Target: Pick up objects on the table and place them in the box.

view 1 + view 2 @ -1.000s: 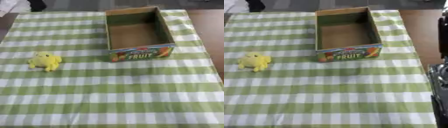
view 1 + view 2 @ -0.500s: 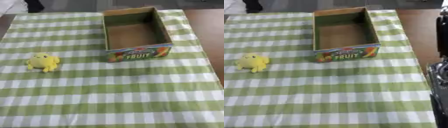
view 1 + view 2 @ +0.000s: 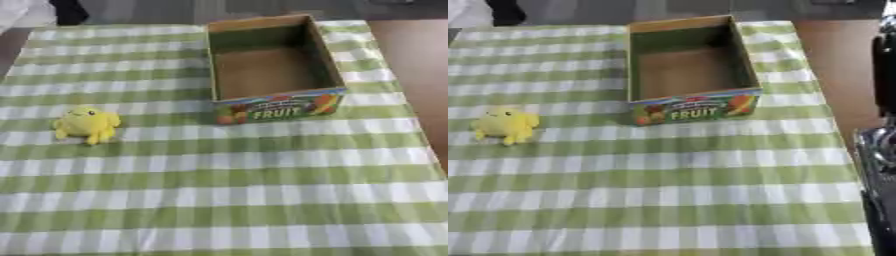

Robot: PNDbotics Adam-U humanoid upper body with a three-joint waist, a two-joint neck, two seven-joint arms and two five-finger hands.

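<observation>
Green-and-white checked cloth point(image 3: 219, 190) covered most of the table point(image 3: 418, 60), which only showed as a bare brown strip right of the box. Cardboard box point(image 3: 271, 70) sat open side up on the cloth, long axis running away from the robot, "FRUIT" panel facing the camera. It looked empty, so probably staged as the drop target with nothing placed yet. Yellow plush toy point(image 3: 86, 125) sat well left of the box and a bit nearer the robot, apart from it, clear cloth all round; likely left in the open for an easy top-down grab. It was the only loose object I could see.

Hidden or unclear: the toy's features were too soft to identify. Right arm point(image 3: 878, 150) showed only in the right eye view, a dark and silver shape cut off right of the box. No hand visible on either side, so I couldn't tell how the fingers stood.
</observation>
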